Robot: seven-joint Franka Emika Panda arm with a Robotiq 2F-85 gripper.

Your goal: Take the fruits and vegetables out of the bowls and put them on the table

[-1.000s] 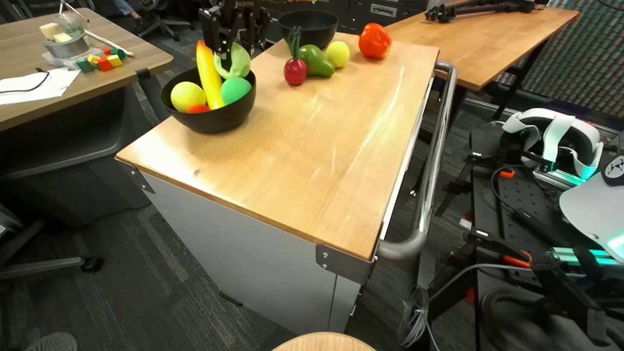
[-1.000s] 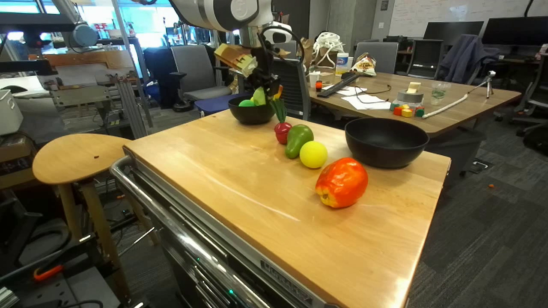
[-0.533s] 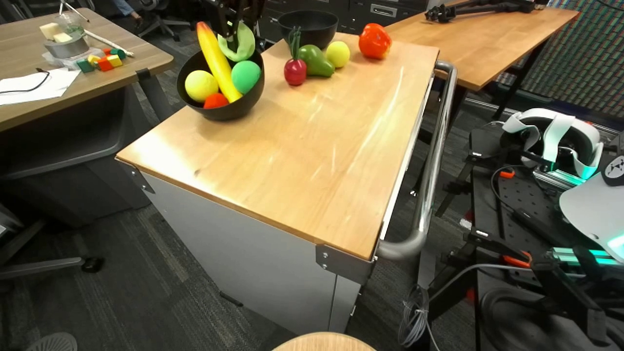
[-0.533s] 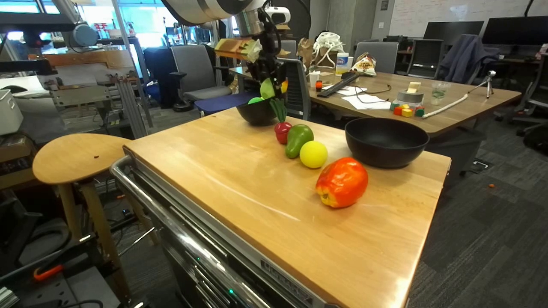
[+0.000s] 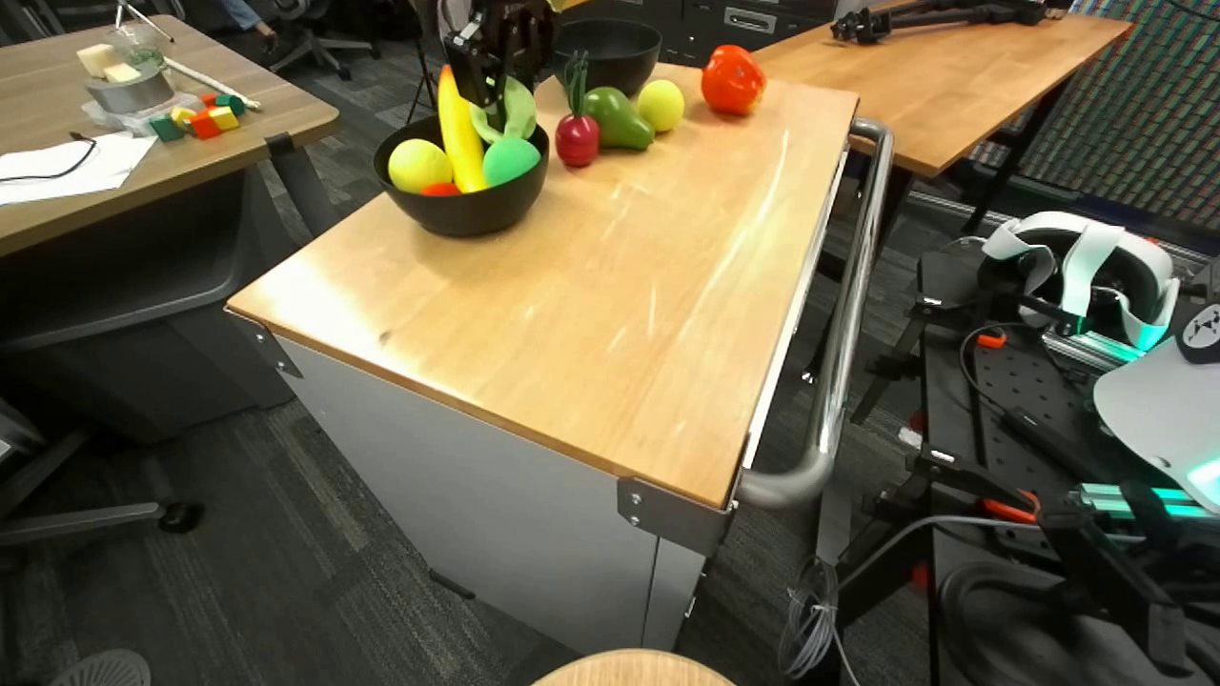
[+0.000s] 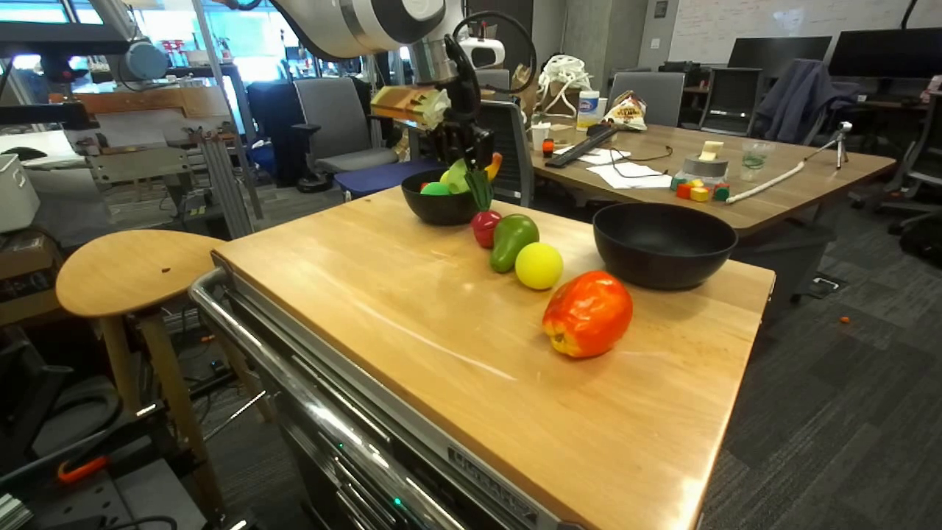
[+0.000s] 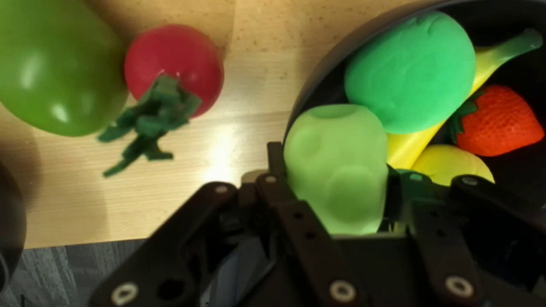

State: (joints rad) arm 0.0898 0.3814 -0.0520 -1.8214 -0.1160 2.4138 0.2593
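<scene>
We find the pincer (image 7: 334,162) pointing down over a black bowl (image 5: 467,215), its jaws closed on a pale green fruit (image 7: 337,136), one at each side. The fruit sits squarely between them, at the side of the bowl nearest the radish (image 6: 486,227), and rises above the rim; we cannot tell whether the bowl's wall is pinched as well. In the wrist view a round green fruit (image 7: 409,72) appears just beside it. A banana (image 5: 461,138), strawberry (image 7: 499,121) and yellow fruit (image 5: 417,166) share this bowl. On the tabletop (image 5: 591,305) we note the radish, avocado (image 6: 513,243), yellow ball (image 6: 539,266) and red-orange fruit (image 6: 589,315) in a line, the radish nearest the pincer. Another black bowl (image 6: 666,258) stands near the yellow ball.
</scene>
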